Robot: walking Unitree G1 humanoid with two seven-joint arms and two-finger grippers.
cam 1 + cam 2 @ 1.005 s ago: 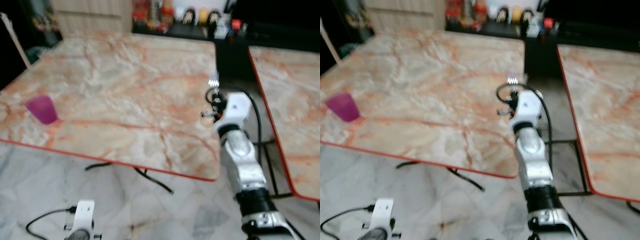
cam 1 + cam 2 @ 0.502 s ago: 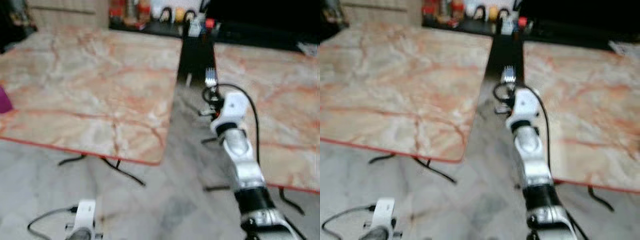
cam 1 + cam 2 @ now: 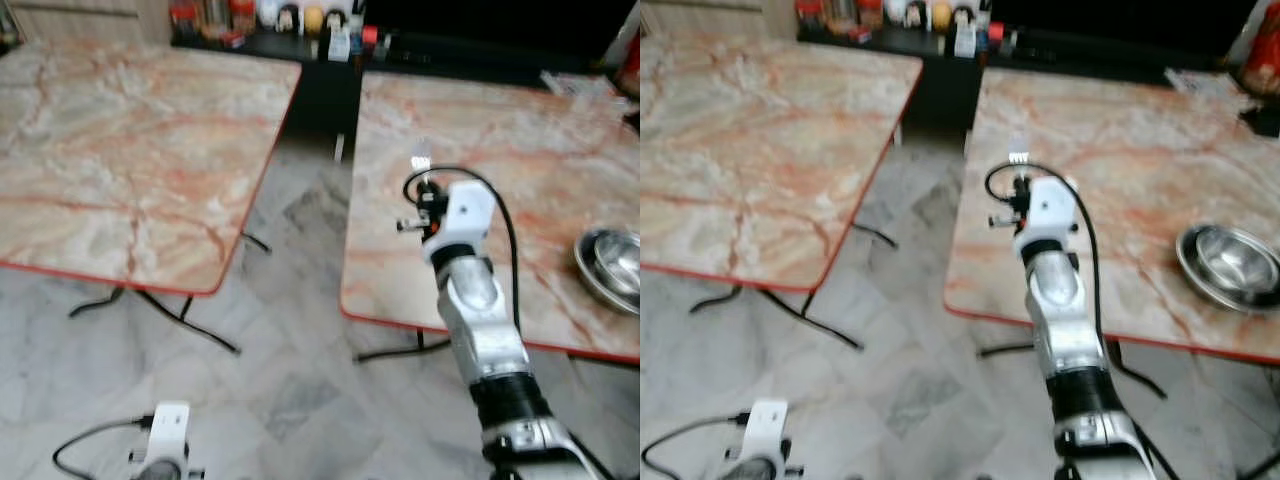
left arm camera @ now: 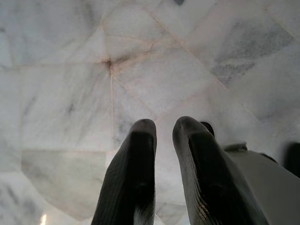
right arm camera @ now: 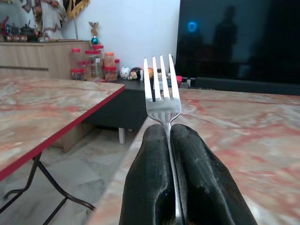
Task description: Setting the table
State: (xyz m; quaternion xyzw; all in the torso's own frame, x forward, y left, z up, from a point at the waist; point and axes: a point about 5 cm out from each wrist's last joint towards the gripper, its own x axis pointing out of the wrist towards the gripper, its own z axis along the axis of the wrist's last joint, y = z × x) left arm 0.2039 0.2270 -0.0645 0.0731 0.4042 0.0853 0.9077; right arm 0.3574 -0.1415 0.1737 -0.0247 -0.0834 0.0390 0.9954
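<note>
My right gripper (image 3: pixel 424 182) is shut on a silver fork (image 5: pixel 161 91), whose tines (image 3: pixel 421 156) stick up past the fingers (image 5: pixel 150 168). It is held out over the near left part of the right-hand marble table (image 3: pixel 500 140). A steel bowl (image 3: pixel 1228 262) sits near that table's right front edge. My left arm (image 3: pixel 165 440) hangs low over the tiled floor, its fingers (image 4: pixel 136 173) close together with nothing between them.
A second marble table (image 3: pixel 120 150) with a red rim stands to the left, with a gap of tiled floor (image 3: pixel 300 220) between the two. A dark cabinet (image 3: pixel 330 50) with jars and figurines runs along the back wall. A dark screen (image 5: pixel 234 37) hangs behind it.
The camera has swung to the right: the left table and purple cup slid out leftward, and the right table with its steel bowl came into view. The right gripper still holds the fork.
</note>
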